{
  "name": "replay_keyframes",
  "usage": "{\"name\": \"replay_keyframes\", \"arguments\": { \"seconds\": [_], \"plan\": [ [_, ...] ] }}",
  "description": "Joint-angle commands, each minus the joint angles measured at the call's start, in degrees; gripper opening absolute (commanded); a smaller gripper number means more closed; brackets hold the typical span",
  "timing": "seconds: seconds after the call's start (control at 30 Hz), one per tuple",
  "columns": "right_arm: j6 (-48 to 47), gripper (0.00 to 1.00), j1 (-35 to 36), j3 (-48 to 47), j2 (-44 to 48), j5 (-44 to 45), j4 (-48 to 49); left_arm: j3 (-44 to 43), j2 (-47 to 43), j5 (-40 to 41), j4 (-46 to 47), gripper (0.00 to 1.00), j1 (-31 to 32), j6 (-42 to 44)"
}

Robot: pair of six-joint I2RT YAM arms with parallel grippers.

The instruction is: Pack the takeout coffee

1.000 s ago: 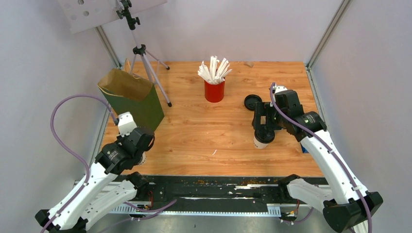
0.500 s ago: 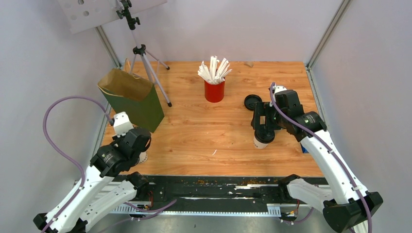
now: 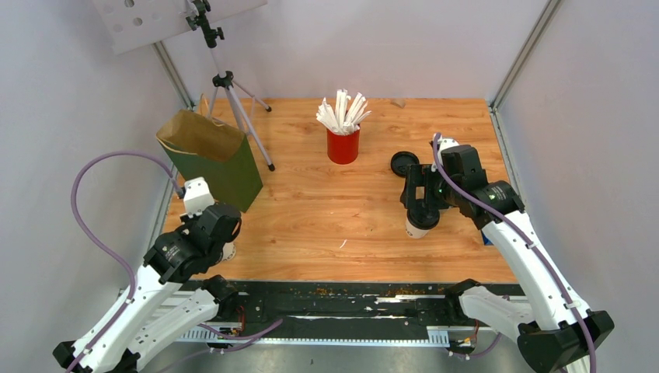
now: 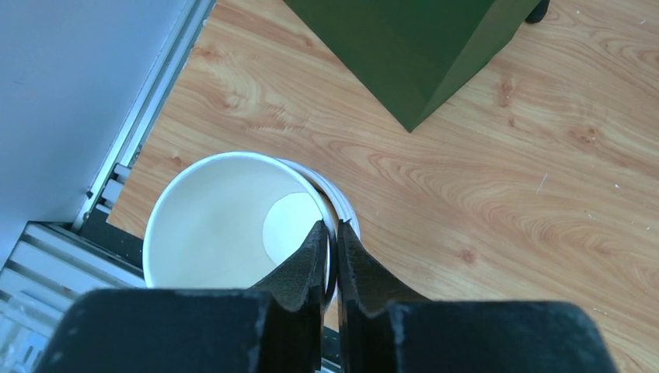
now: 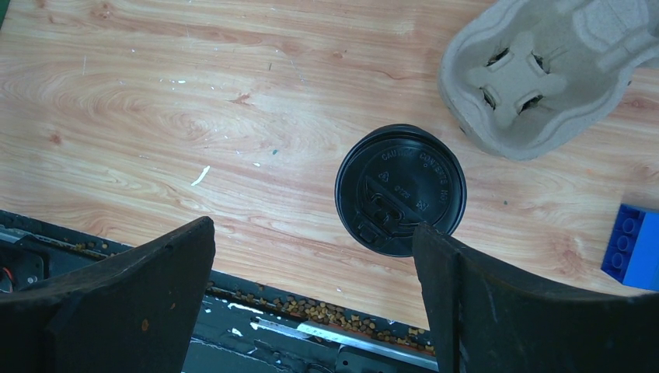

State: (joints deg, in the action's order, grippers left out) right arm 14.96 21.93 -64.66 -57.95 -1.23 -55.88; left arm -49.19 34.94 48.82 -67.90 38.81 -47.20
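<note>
Judging the step in hand to be the pickup of the coffee cup (image 5: 400, 190), we advise shifting the right gripper (image 5: 311, 229) sideways until the black lid sits midway between its fingers. It should then lower and close on the white wall below the lid, gently enough not to crush the paper. We find that gripper spread wide above the cup and holding nothing; in its wrist view the lid lies close by one finger, and we cannot tell whether they touch. The cup stands upright on the table (image 3: 326, 210), well apart from the green bag (image 3: 211, 159) at the far left. We note the left gripper (image 4: 332, 233) clenched on the rim of an empty paper cup (image 4: 225, 225), one finger inside, one outside.
</note>
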Motion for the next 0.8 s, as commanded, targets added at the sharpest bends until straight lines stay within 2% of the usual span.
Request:
{"name": "replay_keyframes", "arguments": {
  "seconds": [0.0,0.03,0.1,0.3,0.4,0.57,0.63,0.7,0.77],
  "plan": [
    [0.77,0.98,-0.11,-0.65,1.04,-0.57,1.99,-1.44,0.02,0.40,2.65,0.17,-0.40,1.24],
    [0.79,0.98,-0.13,-0.57,1.05,-0.63,1.98,-1.37,-0.02,0.02,2.94,0.16,-0.38,1.68],
    [0.77,0.98,-0.13,-0.49,1.01,-0.77,2.09,-1.41,0.04,-0.55,3.31,0.00,-0.40,1.95],
    [0.68,0.98,-0.18,-0.39,1.14,-0.69,2.04,-2.43,0.62,0.91,2.80,0.00,-0.39,2.65],
    [0.62,0.98,-0.13,-0.12,1.01,-0.70,2.30,-2.81,1.27,0.43,3.15,0.08,-0.33,3.32],
    [0.63,0.99,-0.14,0.36,1.08,-0.79,2.40,-3.57,2.30,0.50,3.26,0.12,-0.40,3.99],
    [0.56,0.98,-0.14,0.57,1.22,-0.79,2.52,-3.95,2.66,0.58,3.17,0.10,-0.40,4.23],
    [0.56,0.98,-0.13,0.58,1.20,-0.86,2.61,-4.43,2.90,0.49,3.12,0.01,-0.39,4.56],
    [0.61,0.99,-0.14,0.67,1.18,-1.03,2.72,-5.09,3.15,0.57,2.80,0.00,-0.35,4.66]
  ]
}}
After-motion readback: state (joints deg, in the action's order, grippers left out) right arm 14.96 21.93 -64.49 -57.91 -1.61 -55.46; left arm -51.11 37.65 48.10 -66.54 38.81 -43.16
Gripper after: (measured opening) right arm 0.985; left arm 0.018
